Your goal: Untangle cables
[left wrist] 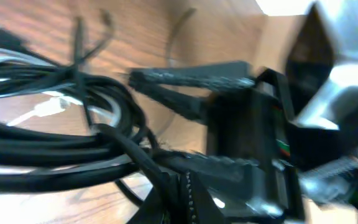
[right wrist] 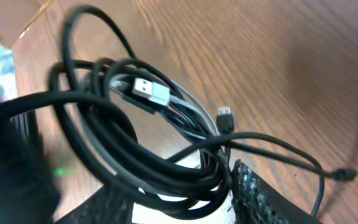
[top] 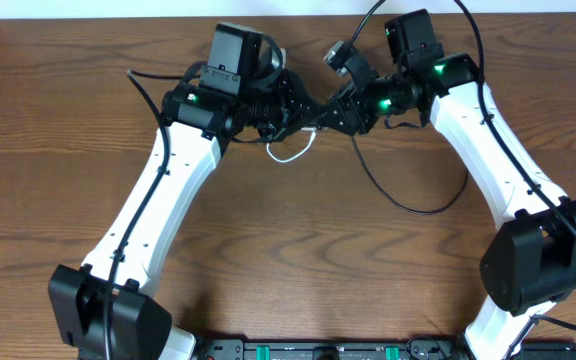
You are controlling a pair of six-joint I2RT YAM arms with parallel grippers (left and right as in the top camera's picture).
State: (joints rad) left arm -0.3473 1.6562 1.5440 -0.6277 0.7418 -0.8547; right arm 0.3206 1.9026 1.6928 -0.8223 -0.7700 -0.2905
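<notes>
The cables (top: 306, 128) are a tangled bundle of black cords with a white one, hanging between my two grippers at the far middle of the table. A white loop (top: 290, 155) hangs under the bundle, and a long black loop (top: 413, 203) trails to the right. My left gripper (top: 286, 118) is shut on the bundle (left wrist: 55, 149) from the left. In the left wrist view its toothed finger (left wrist: 182, 199) sits against the cords. My right gripper (top: 334, 118) is open, its fingers (right wrist: 185, 208) apart around the coil (right wrist: 166, 168). A silver USB plug (right wrist: 149, 90) and a small plug (right wrist: 224, 114) stick out.
The wooden table (top: 288, 260) extends toward me. A black rail (top: 318, 350) runs along its front edge. Both white arms reach in from the front corners. The table's far edge lies just behind the grippers.
</notes>
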